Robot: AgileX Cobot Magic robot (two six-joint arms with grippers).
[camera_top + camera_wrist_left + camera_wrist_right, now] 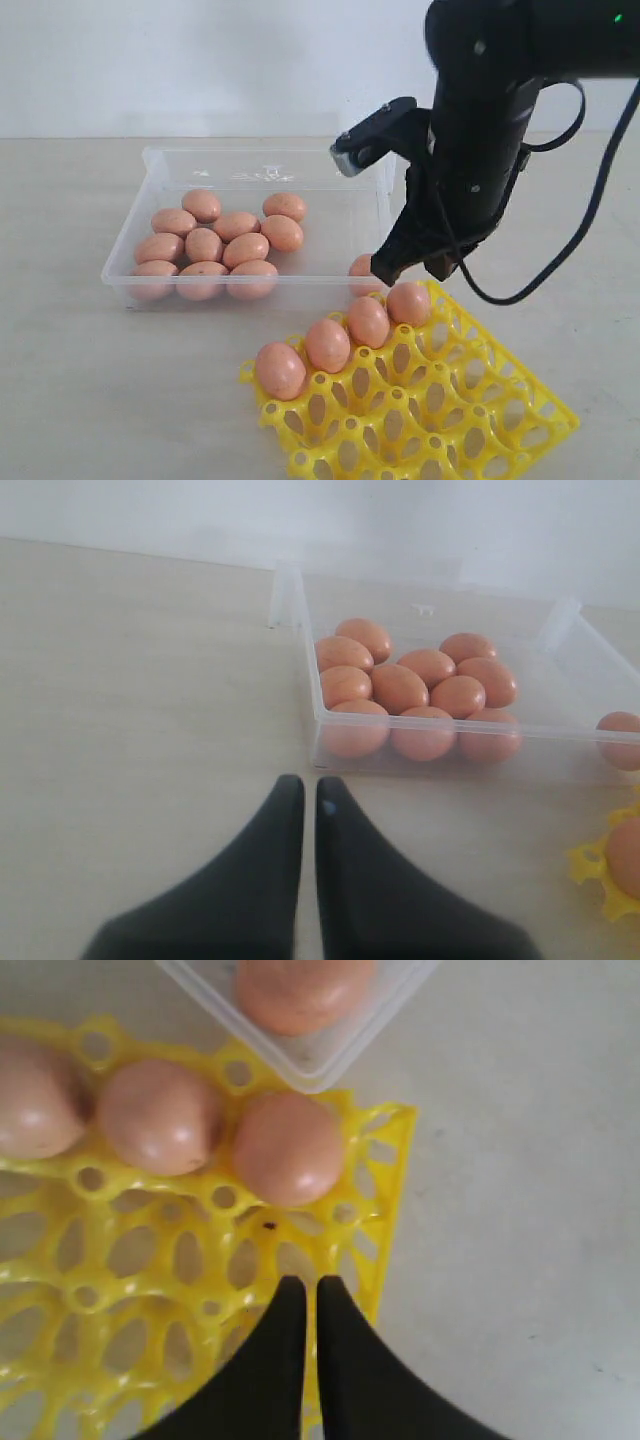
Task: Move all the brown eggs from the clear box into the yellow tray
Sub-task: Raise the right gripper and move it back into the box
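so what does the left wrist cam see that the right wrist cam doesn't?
Left wrist only: the main cluster of brown eggs in the clear box, and the left gripper, shut, over bare table.
Right wrist only: three eggs seated in a row in the yellow tray, the empty cups beside them, and the right gripper, shut, over the tray.
Both: the box, a tray corner with an egg in it, and the lone egg in the box corner nearest the tray.

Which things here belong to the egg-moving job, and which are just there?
Job: brown eggs, clear box, yellow tray, right gripper shut over the tray.
Just there: table, white wall, left gripper shut, short of the box.
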